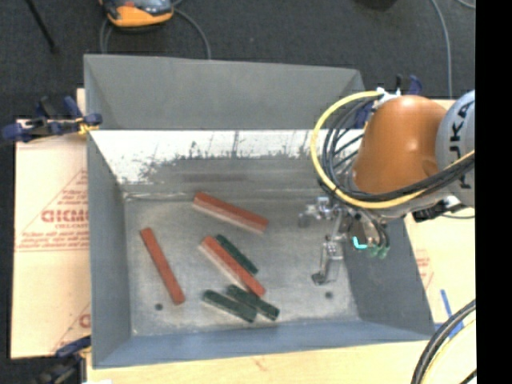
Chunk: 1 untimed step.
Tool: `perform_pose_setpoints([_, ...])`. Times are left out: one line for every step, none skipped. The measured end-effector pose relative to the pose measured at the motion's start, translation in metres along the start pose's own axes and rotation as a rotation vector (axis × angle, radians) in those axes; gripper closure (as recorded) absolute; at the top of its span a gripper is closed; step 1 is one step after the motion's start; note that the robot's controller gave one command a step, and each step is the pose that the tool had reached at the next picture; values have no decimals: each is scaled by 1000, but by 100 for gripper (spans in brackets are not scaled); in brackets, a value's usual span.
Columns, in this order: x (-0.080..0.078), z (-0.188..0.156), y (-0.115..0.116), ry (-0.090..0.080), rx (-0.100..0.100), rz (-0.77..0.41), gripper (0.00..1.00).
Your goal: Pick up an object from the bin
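Grey bin (pixel 108 238): long red bar (pixel 162 265) lies slanted at left floor. Pale red bar (pixel 230 212) toward the back middle. Short red bar (pixel 240 272) in the centre, dark green bar (pixel 237 254) touching its side. Green bar pair (pixel 240 304) near the front wall. Gripper (pixel 326 264) at right over bare floor, apart from all bars, the green pair and short red bar nearest; can't tell if it's apart or together
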State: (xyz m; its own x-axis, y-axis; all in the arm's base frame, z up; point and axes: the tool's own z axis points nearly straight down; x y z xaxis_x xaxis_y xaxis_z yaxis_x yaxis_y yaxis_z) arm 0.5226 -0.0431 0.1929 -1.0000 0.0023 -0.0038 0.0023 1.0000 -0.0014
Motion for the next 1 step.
perform_pose_setpoints([0, 0, 0, 0, 0, -1, 0])
